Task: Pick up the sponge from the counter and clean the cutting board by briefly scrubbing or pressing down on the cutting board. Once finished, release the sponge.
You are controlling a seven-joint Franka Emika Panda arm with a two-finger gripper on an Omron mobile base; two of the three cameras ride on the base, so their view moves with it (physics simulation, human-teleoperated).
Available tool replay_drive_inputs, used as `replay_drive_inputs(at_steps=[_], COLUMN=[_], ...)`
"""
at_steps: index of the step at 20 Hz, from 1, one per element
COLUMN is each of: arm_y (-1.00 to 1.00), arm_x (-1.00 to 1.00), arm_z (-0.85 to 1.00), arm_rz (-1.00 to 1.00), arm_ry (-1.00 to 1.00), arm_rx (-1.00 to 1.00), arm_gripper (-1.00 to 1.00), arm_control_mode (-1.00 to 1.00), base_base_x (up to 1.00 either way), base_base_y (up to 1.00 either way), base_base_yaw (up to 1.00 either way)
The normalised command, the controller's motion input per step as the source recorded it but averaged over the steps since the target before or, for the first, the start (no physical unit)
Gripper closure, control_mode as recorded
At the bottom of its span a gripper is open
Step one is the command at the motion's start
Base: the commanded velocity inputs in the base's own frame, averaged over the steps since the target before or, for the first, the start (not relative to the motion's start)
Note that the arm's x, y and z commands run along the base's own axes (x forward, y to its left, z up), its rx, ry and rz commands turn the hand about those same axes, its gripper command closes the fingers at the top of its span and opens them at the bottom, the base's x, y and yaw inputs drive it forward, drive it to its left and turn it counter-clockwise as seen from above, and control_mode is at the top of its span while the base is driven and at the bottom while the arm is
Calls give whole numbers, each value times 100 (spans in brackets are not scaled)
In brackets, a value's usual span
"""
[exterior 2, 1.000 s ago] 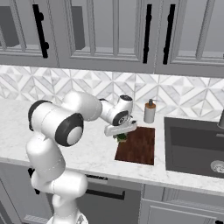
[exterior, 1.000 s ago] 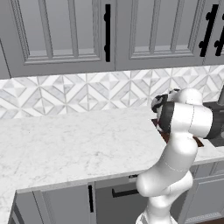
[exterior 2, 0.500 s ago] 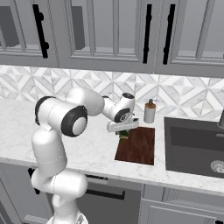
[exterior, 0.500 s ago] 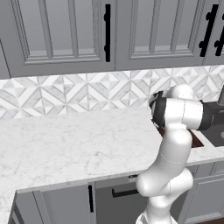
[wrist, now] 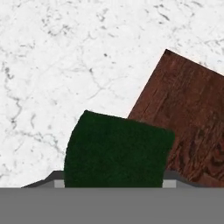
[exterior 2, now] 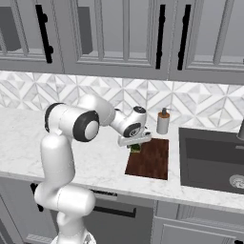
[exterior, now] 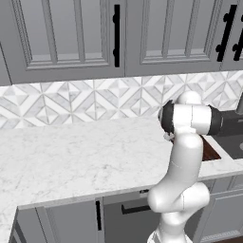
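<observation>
1. Gripper (exterior 2: pixel 135 144) sits low over the counter (exterior 2: pixel 95 157), at the far left corner of the cutting board (exterior 2: pixel 150 159), seen in right base view.
2. Sponge (wrist: pixel 117 151) is pinched in the gripper; in hand view its dark green face is big and close, w/ a finger (wrist: pixel 56 180) at each lower side of it. Fingers mostly hidden behind the sponge.
3. Right base view: sponge (exterior 2: pixel 136 147) shows as a small green bit w/ a hint of yellow just under the hand, at the board's left edge. Can't tell if it touches the board or hangs just above.
4. Hand view: cutting board (wrist: pixel 188 127) runs along the right side, one corner pointing toward the top; white marble counter (wrist: pixel 65 65) takes the rest. Sponge overlaps the board's edge in that view, partly over wood, partly over marble.
5. Board lies flat on the counter, near its front edge, just left of the dark sink (exterior 2: pixel 212 159).
6. Soap bottle (exterior 2: pixel 163 122) stands upright at the backsplash (exterior 2: pixel 95 93), just beyond the board's far right corner, apart from the gripper.
7. Left base view: arm rises at the right and blocks most of the work area; a sliver of the cutting board (exterior: pixel 209 150) shows right of the arm, on the counter (exterior: pixel 71 156). Gripper hidden behind the arm there.
8. Grey cabinets (exterior 2: pixel 119 33) w/ black handles hang above the backsplash.
</observation>
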Motion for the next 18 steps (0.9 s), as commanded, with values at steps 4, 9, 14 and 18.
replay_drive_inputs(at_steps=[4,9,14,18], arm_y=[-2,-8,-12,-29], arm_x=[30,14,0,0], arm_z=[-6,-14,-28,-23], arm_rz=[0,0,0,-5], arm_ry=[-4,-8,-13,-20], arm_rx=[0,-4,-3,-3], arm_gripper=[100,100,100,100], arm_control_mode=[-100,-100,-100,-100], base_base_x=[0,0,0,0], base_base_y=[0,0,0,0], base_base_yaw=[0,0,0,0])
